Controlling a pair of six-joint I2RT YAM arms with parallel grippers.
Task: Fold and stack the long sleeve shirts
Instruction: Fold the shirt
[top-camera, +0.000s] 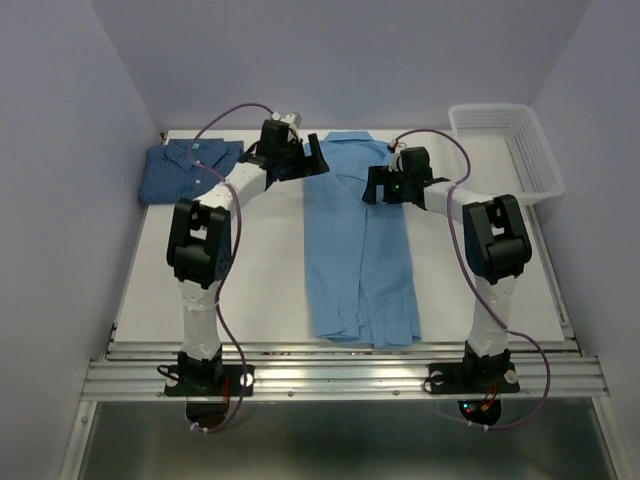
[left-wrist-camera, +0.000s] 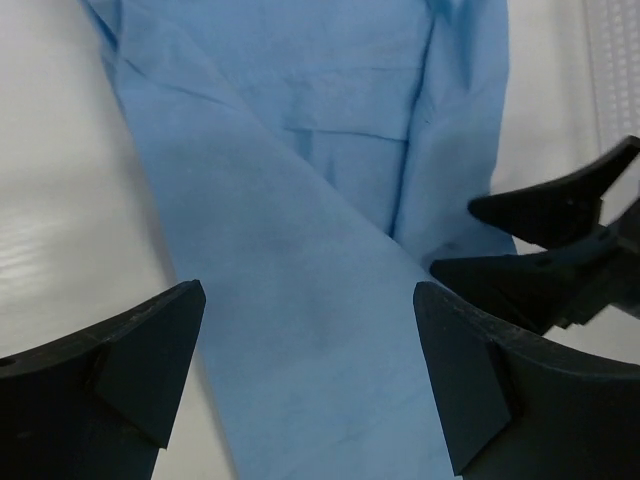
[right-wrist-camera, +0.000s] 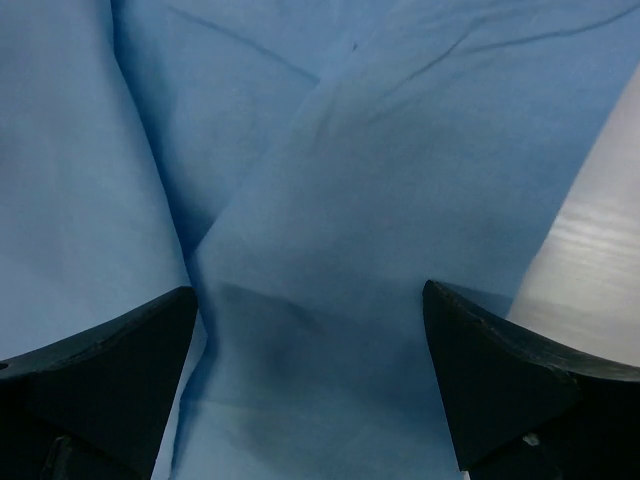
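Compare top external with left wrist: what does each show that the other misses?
Top only: the folded checked shirt at the far left, and the light-blue shirt full-length to its hem. Left wrist only: just a closer look at the diagonal fold across that shirt's body. Both: the light-blue shirt, the open left gripper over it, and the right gripper.

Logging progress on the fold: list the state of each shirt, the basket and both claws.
light blue shirt: flat mid-table, sleeves folded in, a long strip, not folded crosswise.
checked shirt: folded, far left corner.
basket: upright, far right, looks empty.
left claw: open over the light blue shirt, holding nothing.
right claw: open over the light blue shirt, holding nothing.
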